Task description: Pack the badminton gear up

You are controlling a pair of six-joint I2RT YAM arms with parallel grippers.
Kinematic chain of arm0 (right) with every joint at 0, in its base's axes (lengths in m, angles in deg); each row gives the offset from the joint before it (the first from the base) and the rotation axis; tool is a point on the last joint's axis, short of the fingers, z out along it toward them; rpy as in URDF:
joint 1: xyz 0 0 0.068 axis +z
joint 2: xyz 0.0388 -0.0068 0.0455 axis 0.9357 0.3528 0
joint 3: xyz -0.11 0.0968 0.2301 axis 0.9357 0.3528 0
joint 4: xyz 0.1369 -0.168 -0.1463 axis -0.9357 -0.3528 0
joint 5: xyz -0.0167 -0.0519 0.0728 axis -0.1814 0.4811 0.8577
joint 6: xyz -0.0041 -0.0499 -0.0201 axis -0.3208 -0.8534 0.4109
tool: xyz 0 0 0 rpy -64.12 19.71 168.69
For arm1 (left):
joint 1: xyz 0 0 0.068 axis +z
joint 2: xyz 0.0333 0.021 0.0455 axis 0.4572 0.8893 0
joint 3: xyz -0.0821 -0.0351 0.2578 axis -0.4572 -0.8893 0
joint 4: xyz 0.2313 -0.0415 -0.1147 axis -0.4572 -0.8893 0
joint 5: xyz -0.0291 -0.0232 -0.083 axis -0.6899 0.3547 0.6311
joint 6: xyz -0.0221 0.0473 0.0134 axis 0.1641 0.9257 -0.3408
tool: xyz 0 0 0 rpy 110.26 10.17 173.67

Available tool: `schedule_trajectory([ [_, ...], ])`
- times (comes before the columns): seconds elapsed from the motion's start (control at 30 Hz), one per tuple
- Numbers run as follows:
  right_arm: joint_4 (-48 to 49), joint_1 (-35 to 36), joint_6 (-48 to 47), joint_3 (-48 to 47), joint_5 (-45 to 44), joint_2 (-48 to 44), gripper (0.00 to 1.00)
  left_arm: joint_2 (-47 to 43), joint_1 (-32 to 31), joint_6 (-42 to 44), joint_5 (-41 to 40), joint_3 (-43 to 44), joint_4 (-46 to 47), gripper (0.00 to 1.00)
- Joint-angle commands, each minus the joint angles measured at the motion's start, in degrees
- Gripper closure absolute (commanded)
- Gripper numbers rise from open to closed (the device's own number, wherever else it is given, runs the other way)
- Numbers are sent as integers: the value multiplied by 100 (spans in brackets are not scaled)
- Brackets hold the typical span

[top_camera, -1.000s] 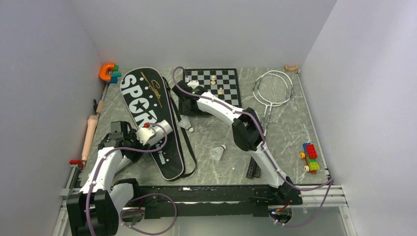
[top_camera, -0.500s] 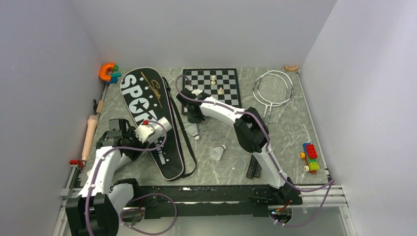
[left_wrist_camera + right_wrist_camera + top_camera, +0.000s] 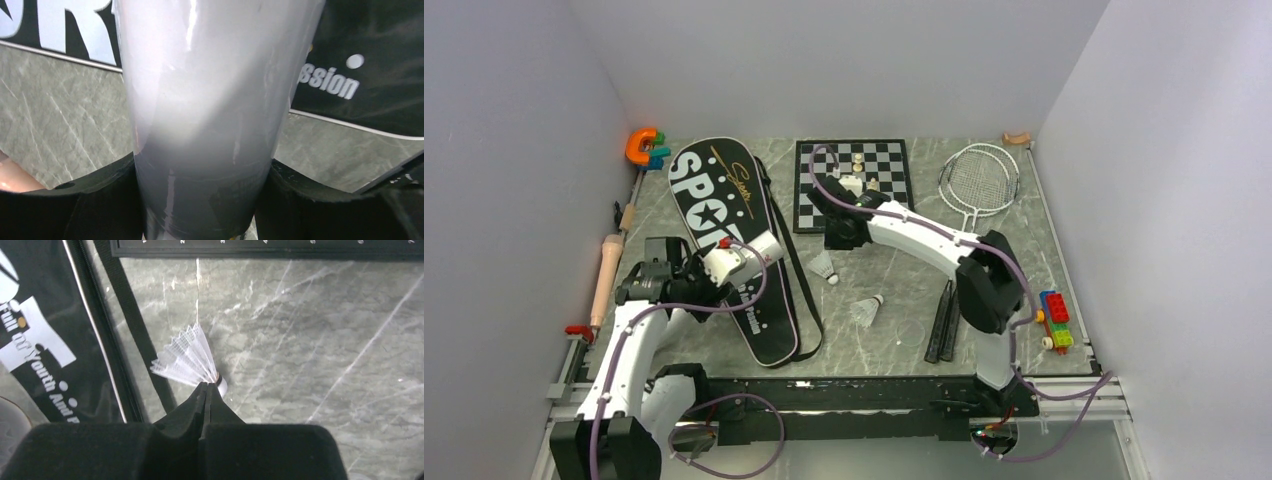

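My left gripper is shut on the long white tube, held over the black SPORT bag; from above the tube points right. My right gripper is shut with nothing visible between its fingers. A white shuttlecock lies on the table right at the tips, beside the bag's strap. In the top view the right gripper sits just above that shuttlecock. A second shuttlecock lies nearer. Two rackets lie at the right, handles toward me.
A chessboard with a few pieces lies behind the right gripper. A beige wooden rod lies along the left edge, an orange toy sits at the back left, and stacked toy bricks are at the right. Walls enclose three sides.
The right gripper closed and shifted right toward the chessboard, its elbow swinging right off the racket handles. The shuttlecock slid slightly nearer and stayed on the table. The left arm lifted the tube a little.
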Motion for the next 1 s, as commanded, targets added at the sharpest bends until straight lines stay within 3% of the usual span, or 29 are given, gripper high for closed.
schedule_trajectory([
  [0.0,471,-14,70,528,182,-856,100,-302,-38,94,940,479,-347,39],
  [0.03,564,-50,24,634,294,-952,93,-338,-32,139,1032,521,-405,38],
  [0.13,369,-105,-99,327,343,-749,41,-345,-34,315,1098,611,-637,37],
  [0.2,46,-108,-173,-100,294,-378,31,-364,-34,314,1075,547,-651,37],
  [0.4,-420,-97,-253,-1067,138,632,29,-881,-34,350,1184,107,-644,36],
  [0.7,-277,-92,-200,-1273,412,1175,37,-1602,-37,739,1120,-299,-855,35],
  [0.87,-295,-97,-208,-1196,389,1251,47,-1737,-34,700,1181,-366,-842,35],
  [0.97,-254,-96,-208,-1047,358,1121,59,-1687,-37,664,1177,-358,-816,34],
])
